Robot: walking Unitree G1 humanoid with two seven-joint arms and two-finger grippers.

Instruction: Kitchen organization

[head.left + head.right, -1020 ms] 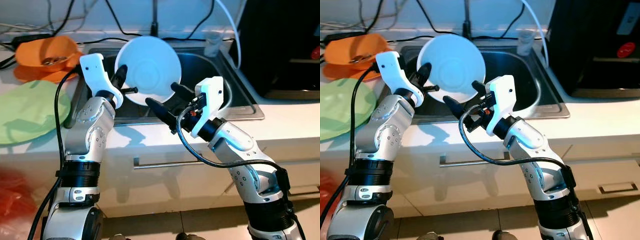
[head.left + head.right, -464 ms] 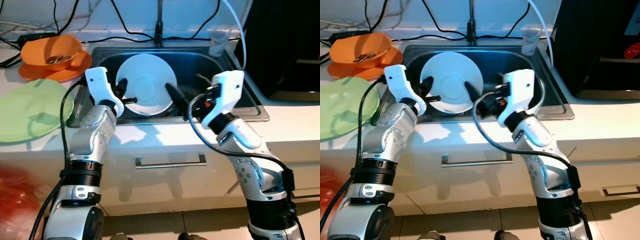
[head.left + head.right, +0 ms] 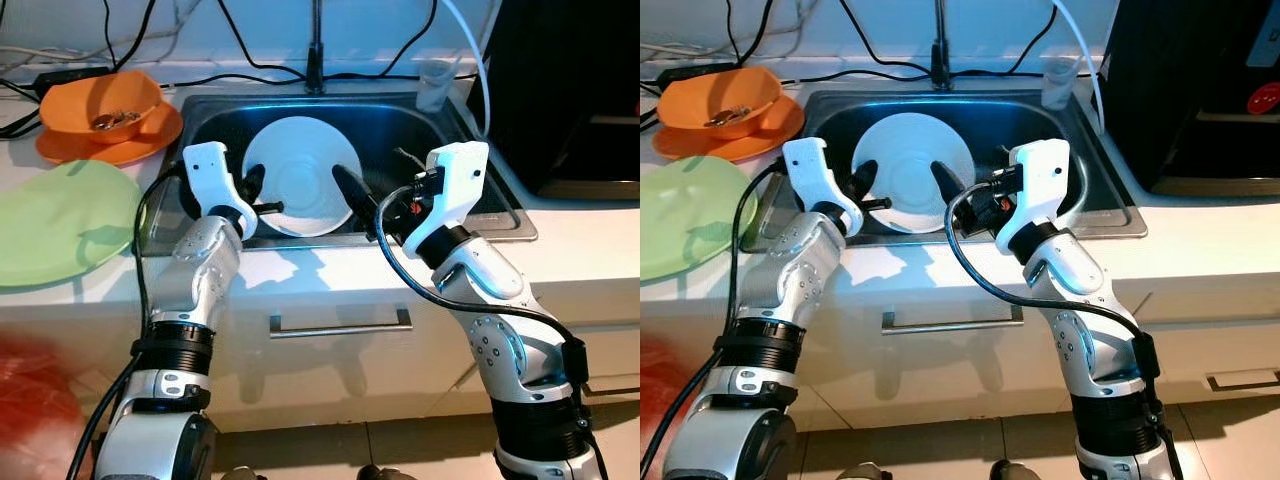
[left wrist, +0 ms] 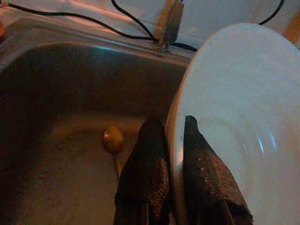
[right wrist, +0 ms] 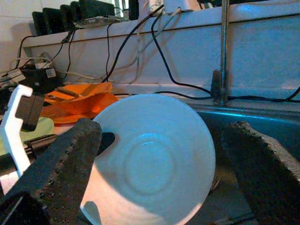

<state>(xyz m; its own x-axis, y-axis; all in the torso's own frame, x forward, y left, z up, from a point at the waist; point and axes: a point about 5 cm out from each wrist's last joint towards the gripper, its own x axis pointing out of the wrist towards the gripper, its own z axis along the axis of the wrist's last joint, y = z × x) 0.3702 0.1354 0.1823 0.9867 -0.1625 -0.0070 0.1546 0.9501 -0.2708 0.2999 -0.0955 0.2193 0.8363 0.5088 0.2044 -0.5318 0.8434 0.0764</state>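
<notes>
I have the left gripper (image 3: 252, 192) pinching the rim of the white plate (image 3: 300, 175), tilted on edge over the sink (image 3: 405, 130) at centre frame; the right gripper (image 5: 164, 154) is spread open beside it; next, I judge, lower and release gently.

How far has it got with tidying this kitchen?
Little looks finished. In hand: the left gripper pinches the rim of the round white plate over the steel sink; the right gripper waits open beside it. Left: the green plate and orange bowl.
</notes>
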